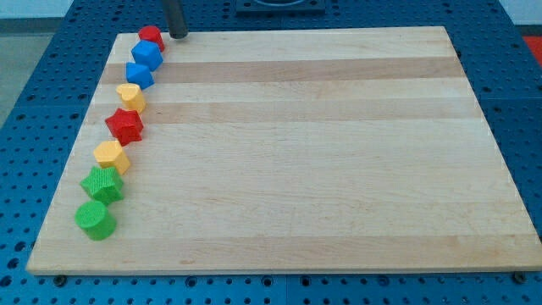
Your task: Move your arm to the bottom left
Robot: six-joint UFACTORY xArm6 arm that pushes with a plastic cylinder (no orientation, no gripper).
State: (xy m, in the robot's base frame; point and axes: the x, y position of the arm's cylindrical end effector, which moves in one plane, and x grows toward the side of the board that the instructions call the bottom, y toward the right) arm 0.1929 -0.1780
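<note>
My tip [179, 36] shows at the view's top, touching the wooden board [322, 152] near its top left corner, just right of a red cylinder [152, 37]. A line of blocks runs down the board's left side: the red cylinder, a blue block [146, 54], a second blue block [139, 74], a yellow block [130, 96], a red star block [125, 124], a yellow block [111, 156], a green block [102, 183] and a green cylinder [95, 219]. The tip stands close to the red cylinder; I cannot tell if they touch.
The board lies on a blue perforated table [51, 93]. The board's left edge runs close beside the line of blocks.
</note>
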